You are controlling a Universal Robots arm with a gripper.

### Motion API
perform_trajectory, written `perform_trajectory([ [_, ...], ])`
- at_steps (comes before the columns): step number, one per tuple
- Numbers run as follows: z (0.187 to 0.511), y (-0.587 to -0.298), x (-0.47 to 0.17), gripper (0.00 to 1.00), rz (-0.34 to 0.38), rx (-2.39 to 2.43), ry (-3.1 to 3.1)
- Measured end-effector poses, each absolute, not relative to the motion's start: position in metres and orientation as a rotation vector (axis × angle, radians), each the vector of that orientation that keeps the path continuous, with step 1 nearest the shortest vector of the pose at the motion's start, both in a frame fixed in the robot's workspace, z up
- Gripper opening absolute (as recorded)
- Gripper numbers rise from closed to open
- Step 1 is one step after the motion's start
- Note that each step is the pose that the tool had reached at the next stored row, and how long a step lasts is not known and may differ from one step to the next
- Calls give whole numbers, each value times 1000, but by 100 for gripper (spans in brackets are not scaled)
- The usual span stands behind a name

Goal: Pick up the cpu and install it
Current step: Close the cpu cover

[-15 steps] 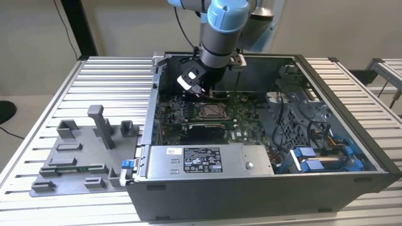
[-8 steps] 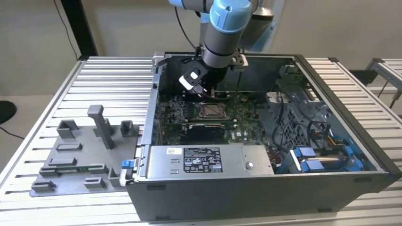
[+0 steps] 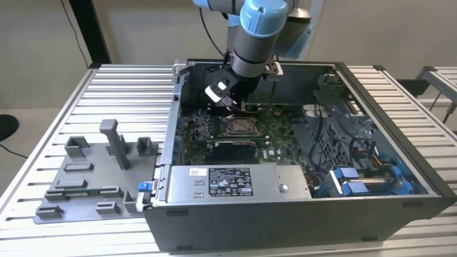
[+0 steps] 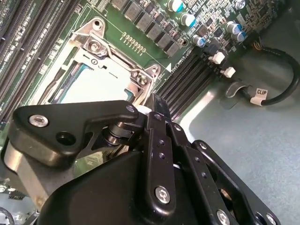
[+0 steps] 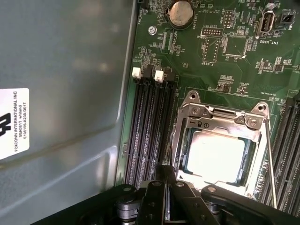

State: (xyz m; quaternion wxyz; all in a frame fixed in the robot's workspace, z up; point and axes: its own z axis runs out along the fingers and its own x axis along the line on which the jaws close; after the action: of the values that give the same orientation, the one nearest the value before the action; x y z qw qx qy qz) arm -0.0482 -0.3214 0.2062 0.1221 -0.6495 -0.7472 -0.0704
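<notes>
Above the socket (image 5: 220, 119), my claw (image 5: 165, 171) is narrow and holds nothing. The cpu (image 5: 218, 157) lies in the socket, so placement appears done. Any move demands clearing the frame.

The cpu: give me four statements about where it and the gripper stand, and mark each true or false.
1. The cpu lies in the socket on the motherboard. True.
2. The gripper holds the cpu. False: it lies in the socket.
3. The arm reaches into the open computer case. True.
4. The grey fixture tray sits inside the case. False: it lies on the table, at the exterior view's left of the case.
</notes>
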Motion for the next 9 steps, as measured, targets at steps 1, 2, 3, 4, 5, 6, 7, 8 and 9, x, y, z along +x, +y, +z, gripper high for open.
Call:
perform_trajectory([
  [1, 206, -321, -48, 0, -205, -1896, -2181],
  [2, 206, -321, -48, 0, -205, -1896, -2181],
  [3, 206, -321, -47, 0, -204, -1896, -2181],
  [4, 206, -321, -47, 0, -204, -1896, -2181],
  [5, 206, -321, -47, 0, -204, -1896, -2182],
  [6, 206, -321, -46, 0, -203, -1897, -2182],
  [7, 206, -321, -46, 0, -203, -1897, -2182],
  [8, 206, -321, -46, 0, -202, -1897, -2182],
  [9, 206, -321, -45, 0, -202, -1897, -2183],
])
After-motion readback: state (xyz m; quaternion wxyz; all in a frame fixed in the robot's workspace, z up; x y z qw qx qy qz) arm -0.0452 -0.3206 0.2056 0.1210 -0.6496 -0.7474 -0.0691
